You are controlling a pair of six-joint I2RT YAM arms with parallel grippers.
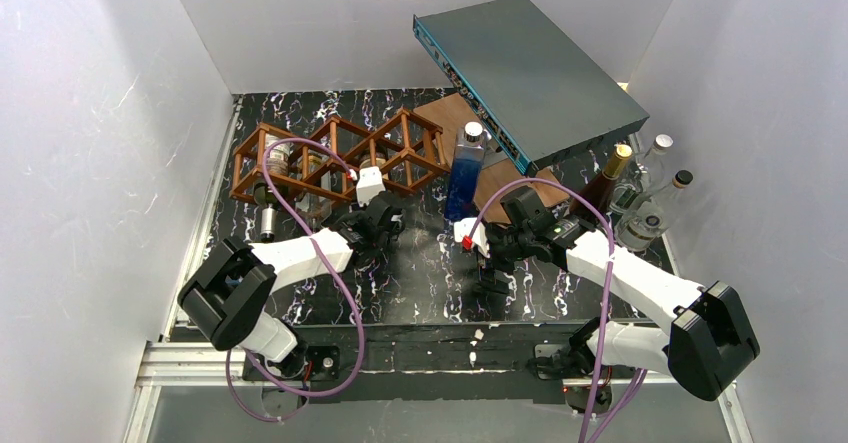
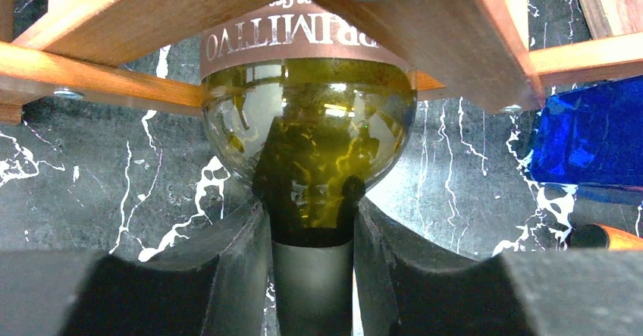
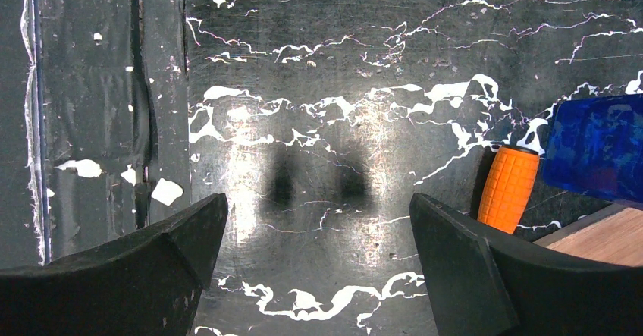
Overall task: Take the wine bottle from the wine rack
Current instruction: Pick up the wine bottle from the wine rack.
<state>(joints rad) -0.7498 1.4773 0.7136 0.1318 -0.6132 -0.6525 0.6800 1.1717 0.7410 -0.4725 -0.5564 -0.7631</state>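
1. The left claw is pinched on the neck of the wine bottle. Its black fingers flank the grey-sleeved neck just under the green glass shoulder, at lower centre of the left wrist view.
2. The bottle lies on its side in a cell of the wine rack, with its shoulder poking out of the opening. Wooden bars cross above it, and its label, seen upside down, reads "PRIMITIVO". In the overhead view the rack sits upper left of centre on the marbled table.
3. The draw looks best made straight along the bottle's own axis, toward the bottom of the overhead frame. A slow, level pull lets the glass slide on the bars rather than lever against them.
4. The hold is on a narrow, smooth neck, with the heavy body ahead of it. The body will likely droop as it leaves the bars, so a firm pinch and a low exit suit.
5. The rack looks light and unanchored, and it may travel with the bottle. The right claw hangs spread wide over bare table, holding nothing, and is free to brace the rack.
6. A blue bottle stands just right of the rack, so the pull should not swing that way.
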